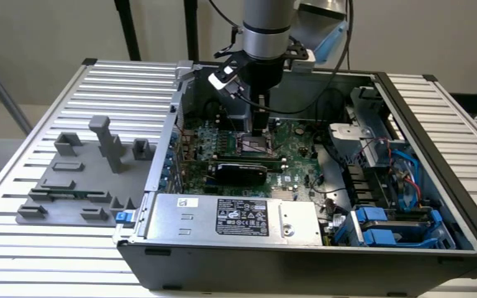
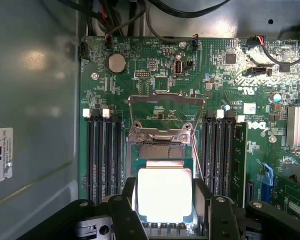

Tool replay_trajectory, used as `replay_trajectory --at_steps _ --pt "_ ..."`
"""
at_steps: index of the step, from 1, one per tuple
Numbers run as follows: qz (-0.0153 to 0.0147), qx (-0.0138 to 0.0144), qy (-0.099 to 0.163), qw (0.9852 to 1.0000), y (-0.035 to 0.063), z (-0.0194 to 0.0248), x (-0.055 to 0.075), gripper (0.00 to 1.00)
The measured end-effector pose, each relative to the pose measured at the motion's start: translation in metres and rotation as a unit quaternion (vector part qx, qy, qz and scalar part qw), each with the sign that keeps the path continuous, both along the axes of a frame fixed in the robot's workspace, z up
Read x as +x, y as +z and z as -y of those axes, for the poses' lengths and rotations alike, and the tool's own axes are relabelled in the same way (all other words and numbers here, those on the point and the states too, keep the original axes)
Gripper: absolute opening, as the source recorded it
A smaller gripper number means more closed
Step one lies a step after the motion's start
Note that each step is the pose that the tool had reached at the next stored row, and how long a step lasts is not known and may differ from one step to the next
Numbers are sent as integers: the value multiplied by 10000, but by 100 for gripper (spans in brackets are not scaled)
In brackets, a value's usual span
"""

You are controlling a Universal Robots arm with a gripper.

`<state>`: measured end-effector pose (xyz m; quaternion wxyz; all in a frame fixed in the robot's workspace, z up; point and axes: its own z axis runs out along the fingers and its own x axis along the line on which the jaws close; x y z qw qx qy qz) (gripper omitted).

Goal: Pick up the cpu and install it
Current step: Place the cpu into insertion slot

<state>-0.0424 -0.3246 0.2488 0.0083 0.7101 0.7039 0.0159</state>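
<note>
gripper [image 2: 165, 202]: down inside the open computer case [image 1: 305, 264], close over the motherboard [image 2: 140, 80].
jaws: clamped on the cpu [image 2: 165, 192], one black finger against each of two opposite edges.
cpu: between the jaws, level, bright metal top facing the wrist camera, directly over the socket [image 2: 162, 150]; seated or just above it, cannot tell.
socket: a strip of it shows just beyond the cpu.
load plate [image 2: 166, 100]: swung up, open, beyond the socket.
memory slots [image 2: 102, 155]: dark rows flanking the socket on both sides.
coin battery [image 2: 116, 63]: farther along the board.
counter [image 1: 122, 81]: ribbed metal, carries the case; grey fixture blocks [image 1: 89, 180] beside the case, at the exterior view's left.
</note>
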Motion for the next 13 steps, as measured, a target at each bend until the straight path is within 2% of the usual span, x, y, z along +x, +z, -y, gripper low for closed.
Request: replay_trajectory --at_steps 4,13 --pt "2 -18 -3 10000 -73 0 0 55" --pt "2 -23 -27 10000 -234 0 -1 55"
